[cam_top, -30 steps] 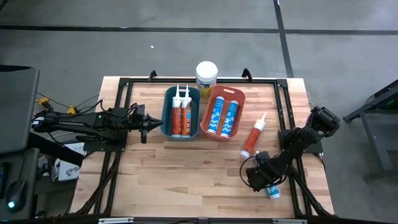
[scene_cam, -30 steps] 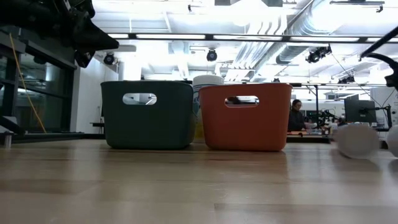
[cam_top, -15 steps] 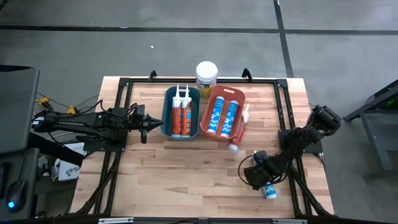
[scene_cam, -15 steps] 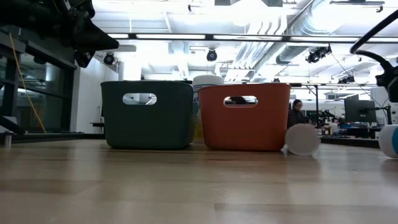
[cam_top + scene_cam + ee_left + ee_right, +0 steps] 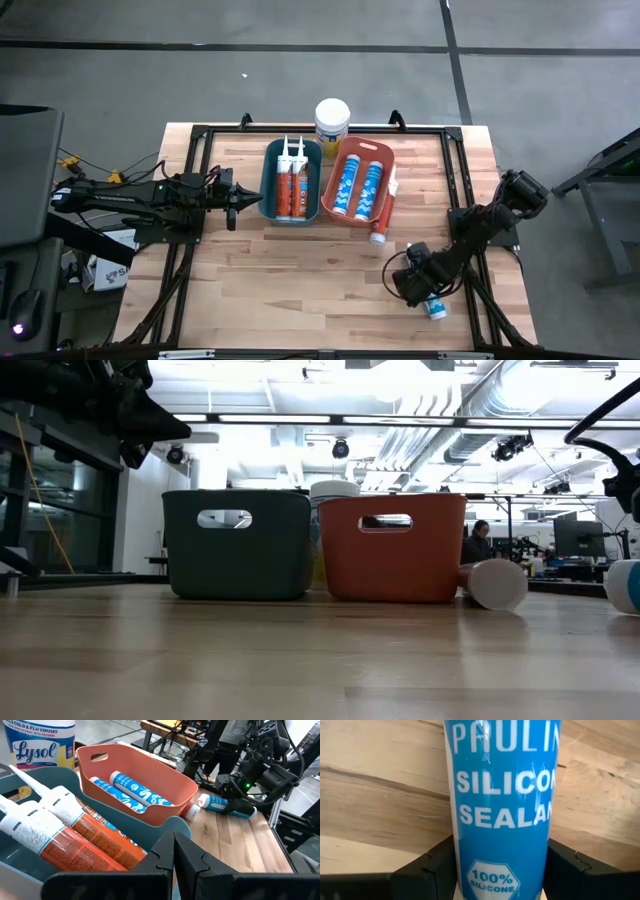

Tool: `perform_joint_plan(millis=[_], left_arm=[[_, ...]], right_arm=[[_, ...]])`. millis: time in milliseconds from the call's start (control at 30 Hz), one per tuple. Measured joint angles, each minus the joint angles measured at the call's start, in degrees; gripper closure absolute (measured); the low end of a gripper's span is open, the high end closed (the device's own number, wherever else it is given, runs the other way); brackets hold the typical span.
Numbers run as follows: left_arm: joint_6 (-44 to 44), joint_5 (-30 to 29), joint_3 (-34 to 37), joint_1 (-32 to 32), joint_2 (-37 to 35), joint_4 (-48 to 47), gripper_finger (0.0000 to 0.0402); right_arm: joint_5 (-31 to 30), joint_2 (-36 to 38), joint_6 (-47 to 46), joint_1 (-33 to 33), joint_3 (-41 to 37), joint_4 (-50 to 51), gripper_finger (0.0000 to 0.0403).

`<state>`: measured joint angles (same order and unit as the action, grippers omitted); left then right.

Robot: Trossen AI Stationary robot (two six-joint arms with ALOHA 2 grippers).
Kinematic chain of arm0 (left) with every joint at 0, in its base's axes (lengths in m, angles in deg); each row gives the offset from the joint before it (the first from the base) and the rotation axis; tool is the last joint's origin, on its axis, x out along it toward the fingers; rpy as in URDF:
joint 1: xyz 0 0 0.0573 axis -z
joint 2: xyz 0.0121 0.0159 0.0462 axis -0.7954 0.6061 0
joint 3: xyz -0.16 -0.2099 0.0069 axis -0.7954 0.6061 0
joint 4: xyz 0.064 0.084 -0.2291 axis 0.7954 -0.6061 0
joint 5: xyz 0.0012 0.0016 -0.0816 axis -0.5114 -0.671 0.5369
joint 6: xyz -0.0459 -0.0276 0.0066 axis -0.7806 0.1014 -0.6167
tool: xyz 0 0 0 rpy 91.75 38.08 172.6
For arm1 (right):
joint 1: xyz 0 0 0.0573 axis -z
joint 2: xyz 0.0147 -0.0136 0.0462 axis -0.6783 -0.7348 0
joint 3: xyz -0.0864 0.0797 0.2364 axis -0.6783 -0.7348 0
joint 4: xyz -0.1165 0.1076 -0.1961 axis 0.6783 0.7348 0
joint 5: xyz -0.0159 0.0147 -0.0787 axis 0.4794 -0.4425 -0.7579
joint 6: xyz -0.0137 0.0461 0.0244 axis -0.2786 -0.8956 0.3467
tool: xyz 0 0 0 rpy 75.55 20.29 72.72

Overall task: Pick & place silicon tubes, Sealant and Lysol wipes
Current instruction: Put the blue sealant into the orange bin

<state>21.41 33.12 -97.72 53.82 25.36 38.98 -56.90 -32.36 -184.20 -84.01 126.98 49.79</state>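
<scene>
The right gripper point(image 5: 424, 292) sits around a blue tube point(image 5: 502, 805) on the tabletop point(image 5: 300, 270), one finger point(image 5: 427, 865) on each side. The left gripper point(image 5: 243, 199) is closed, empty.

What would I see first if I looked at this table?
Two bright bins sit side by side at the back: a teal bin with orange tubes and an orange bin with blue tubes. Behind them stands the Lysol wipes canister. Near the front right, the right gripper has its fingers either side of a blue silicone sealant tube lying on the wood.
</scene>
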Motion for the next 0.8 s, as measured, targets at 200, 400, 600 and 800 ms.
perform_joint_plan(millis=[200, 400, 600, 800], left_arm=[[0.0, 0.0, 0.0, 0.0, 0.0, 0.0, 0.0401], [0.0, 0.0, 0.0, 0.0, 0.0, 0.0, 0.0401], [0.0, 0.0, 0.0, 0.0, 0.0, 0.0, 0.0401], [0.0, 0.0, 0.0, 0.0, 0.0, 0.0, 0.0401]], right_arm=[[-0.1, -0.1, 2.8, -0.4, 1.0, 0.9, 0.0189], [-0.7, -0.1, 4.0, -0.4, 1.1, 1.3, 0.019], [-1.3, 0.0, 5.3, -0.5, 1.2, 1.2, 0.019], [-2.1, 0.0, 5.5, -1.1, 1.2, 1.2, 0.0193]])
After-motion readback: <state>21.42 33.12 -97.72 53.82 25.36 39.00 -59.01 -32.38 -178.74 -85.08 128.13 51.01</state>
